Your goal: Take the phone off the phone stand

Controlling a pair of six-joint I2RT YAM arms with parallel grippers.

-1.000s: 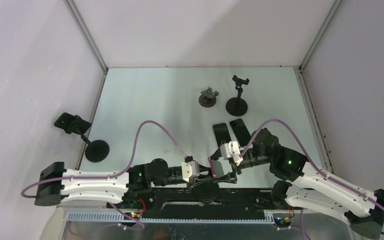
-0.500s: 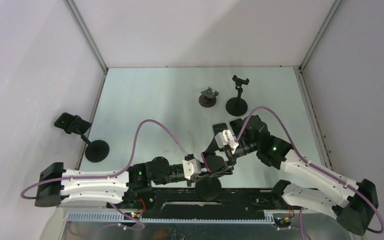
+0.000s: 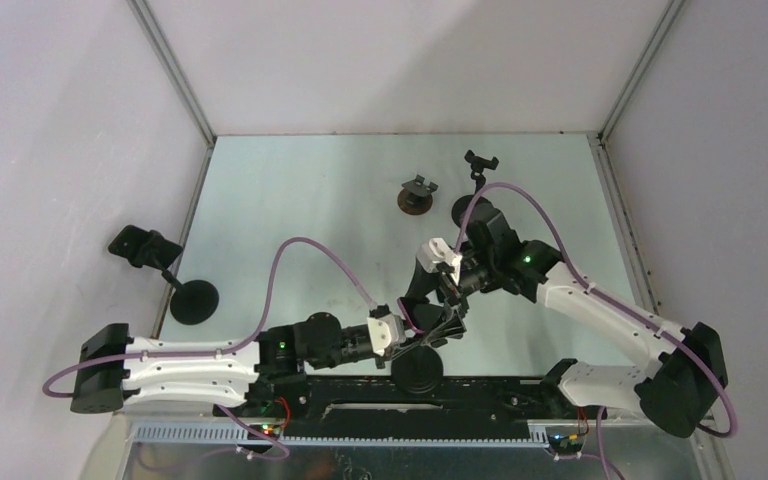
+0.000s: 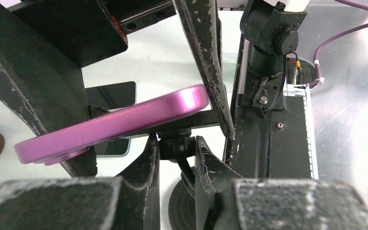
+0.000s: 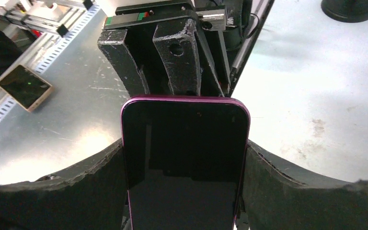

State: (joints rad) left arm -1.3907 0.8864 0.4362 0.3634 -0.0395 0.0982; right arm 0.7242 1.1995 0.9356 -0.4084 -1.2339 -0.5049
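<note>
The phone [image 5: 184, 158] has a purple rim and a dark screen. My right gripper [image 5: 184, 143] is shut on its long sides, one finger [image 5: 76, 187] at each flank. In the left wrist view the phone [image 4: 115, 124] lies tilted just above the head of the phone stand [image 4: 176, 147]. My left gripper [image 4: 176, 143] is shut on that stand's neck. From above, the right gripper [image 3: 447, 300] sits just beyond the left gripper [image 3: 428, 338], and the stand's round base [image 3: 415, 372] is at the near edge.
A small brown-based stand [image 3: 417, 195] and a tall black stand [image 3: 478, 170] are at the back. Another black stand [image 3: 165, 270] is at the left wall. A dark phone [image 4: 112, 96] lies flat on the table under the held one. A gold phone [image 5: 25, 86] rests on the metal shelf.
My right arm has swung away from the near edge toward the back, carrying the phone with it. The left gripper has shifted slightly forward, still shut on the stand.
</note>
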